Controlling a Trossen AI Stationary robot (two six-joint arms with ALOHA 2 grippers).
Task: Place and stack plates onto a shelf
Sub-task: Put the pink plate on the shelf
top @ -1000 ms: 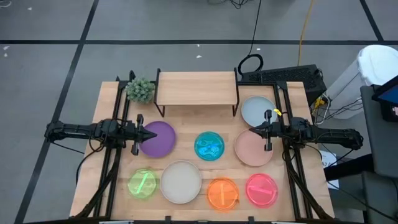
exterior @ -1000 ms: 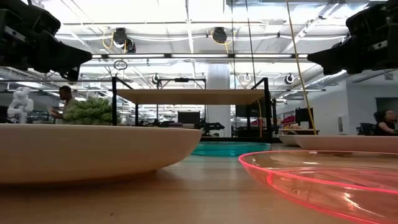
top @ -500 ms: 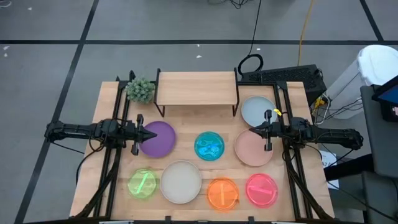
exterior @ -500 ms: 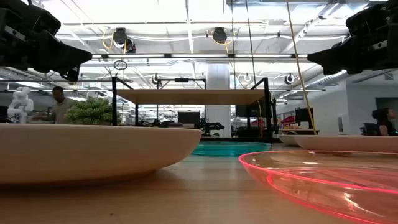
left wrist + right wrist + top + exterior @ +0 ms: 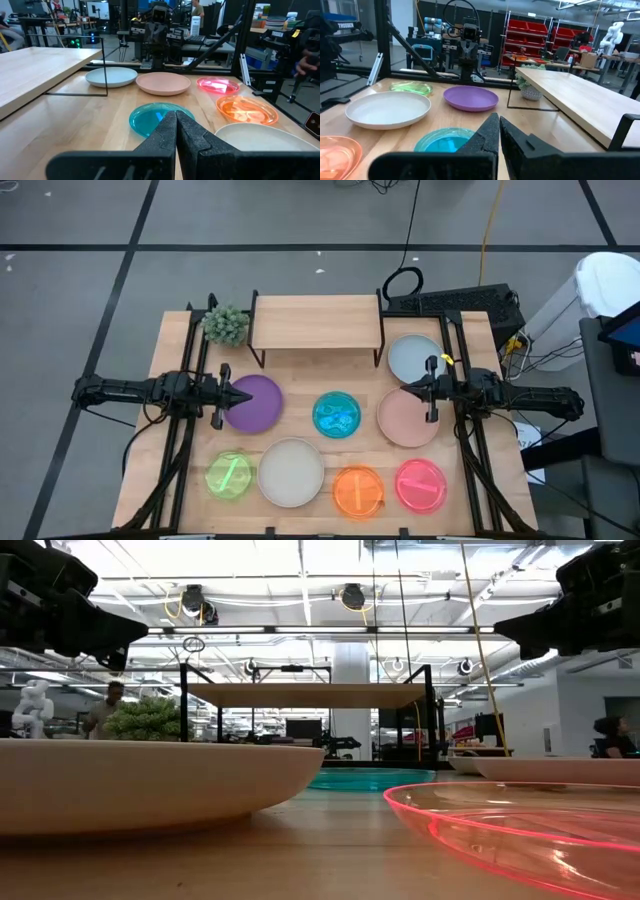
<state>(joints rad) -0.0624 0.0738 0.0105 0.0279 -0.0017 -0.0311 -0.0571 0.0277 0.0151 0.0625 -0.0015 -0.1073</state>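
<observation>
1. Shelf (image 5: 316,322) at table's far edge, bare; no plates on it.
2. Big plates, purple plate (image 5: 254,401) w/ the rest, lie on table: prob. rigid, light; grip by rim.
3. Small translucent plates, e.g. blue plate (image 5: 336,415): likely slippery.
4. Left gripper (image 5: 247,396) over purple plate, right gripper (image 5: 407,389) at pale pink plate (image 5: 405,420); both closed, empty.

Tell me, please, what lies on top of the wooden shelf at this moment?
Nothing lies on the shelf: its light-wood top is bare in the high view. No plate is stacked there yet. The space under it is covered from above; the low view shows no plate below it.
</observation>
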